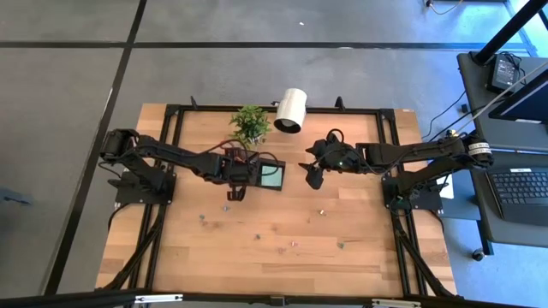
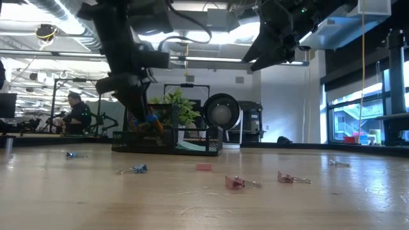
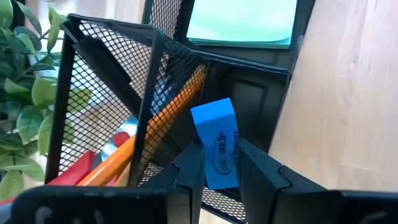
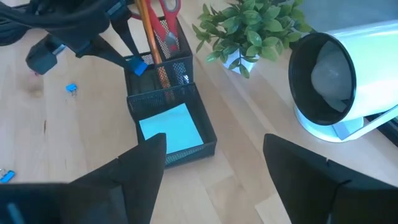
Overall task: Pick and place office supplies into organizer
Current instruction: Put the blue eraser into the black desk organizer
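Over the organizer (image 4: 168, 118), the left gripper (image 3: 221, 165) had its 2 fingers closed on the blue eraser (image 3: 217, 142), its long axis running up out of the jaws, just above the empty compartment beside the mesh cup with pencils (image 4: 149, 28) and scissors (image 4: 166, 12). The right gripper (image 4: 211, 168) hung part open, holding nothing, beside the note pad (image 4: 171, 129); clips (image 2: 235, 183) lay scattered on the table.

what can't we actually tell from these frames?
- Blue eraser: left gripper holds it over the mesh organizer; its gripped sides are hidden behind the fingers.
- Scissors: handles cut off by the right wrist view's edge; blades hidden in the cup.
- Binder clips: mere specks in the high view, count uncertain.
- Right gripper: open, off to the side.
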